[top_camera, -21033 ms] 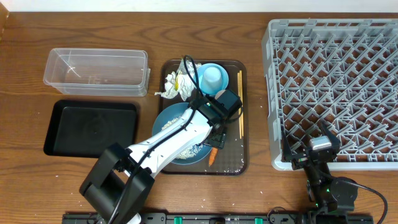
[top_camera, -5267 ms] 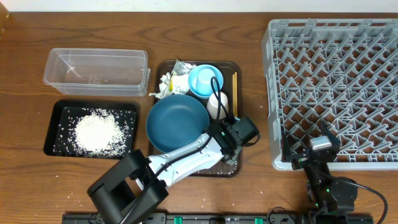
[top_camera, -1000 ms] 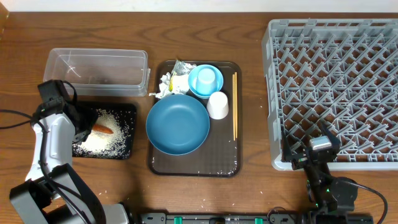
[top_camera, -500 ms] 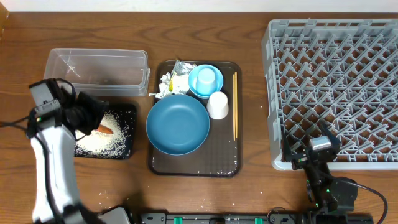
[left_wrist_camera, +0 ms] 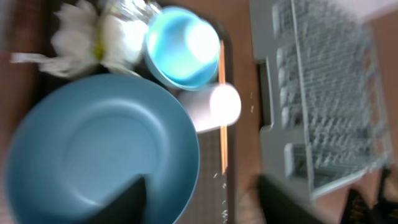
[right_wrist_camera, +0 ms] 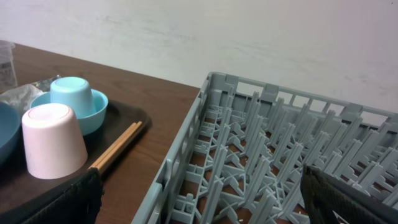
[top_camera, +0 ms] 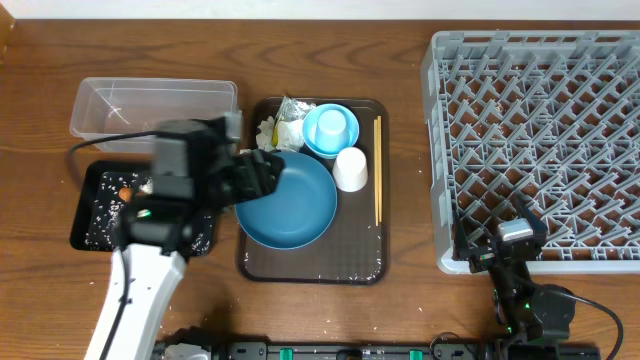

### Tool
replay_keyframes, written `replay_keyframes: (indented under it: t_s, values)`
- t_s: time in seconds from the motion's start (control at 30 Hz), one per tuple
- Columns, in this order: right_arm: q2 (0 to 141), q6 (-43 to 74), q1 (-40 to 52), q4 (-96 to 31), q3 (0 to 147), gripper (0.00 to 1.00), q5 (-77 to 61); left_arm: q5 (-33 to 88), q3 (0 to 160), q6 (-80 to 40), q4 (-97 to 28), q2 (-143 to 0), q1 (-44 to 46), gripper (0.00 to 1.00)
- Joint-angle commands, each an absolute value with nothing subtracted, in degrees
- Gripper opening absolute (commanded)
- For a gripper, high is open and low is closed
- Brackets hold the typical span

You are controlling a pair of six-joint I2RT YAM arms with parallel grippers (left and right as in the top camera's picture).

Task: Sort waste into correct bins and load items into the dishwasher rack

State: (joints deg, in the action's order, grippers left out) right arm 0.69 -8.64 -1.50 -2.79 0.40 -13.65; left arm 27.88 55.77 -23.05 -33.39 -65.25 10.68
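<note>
Blue round bowl [top_camera: 290, 205], grey lattice rack [top_camera: 540, 130]

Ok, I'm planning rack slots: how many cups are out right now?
2. A pale pink cup stands upside down on the brown tray, beside the chopsticks. A light blue cup sits upside down inside the small blue bowl. The left arm may hide more.

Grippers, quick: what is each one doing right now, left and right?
Left gripper: open, holding nothing, above the big dark blue bowl.
Right gripper: wide open, empty, beside the dishwasher rack.
</note>
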Motion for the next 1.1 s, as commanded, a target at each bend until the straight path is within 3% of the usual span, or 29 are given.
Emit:
replay_keyframes:
  t_s: [0.0,0.13,0.5,1.07]
  values:
    - [0.43,-9.3,-2.24,-3.03,0.32,0.99,-13.56,18.59,55.46,-21.67,-32.38,-69.04,16.99,0.26]
    - [0.43,-9.3,-2.24,-3.03,0.32,0.99,-13.56,7.7,55.46,-21.67,-32.84,-74.59,22.9,0.07]
    - [0.45,-9.3,-2.24,-3.03,0.32,0.99,-13.56,8.86,55.46,-24.32,-32.71,-90.56,30.79,0.06]
    - [0.45,-9.3,-2.24,-3.03,0.32,0.99,-13.56,14.15,55.81,-27.51,-37.26,-90.37,42.57,0.06]
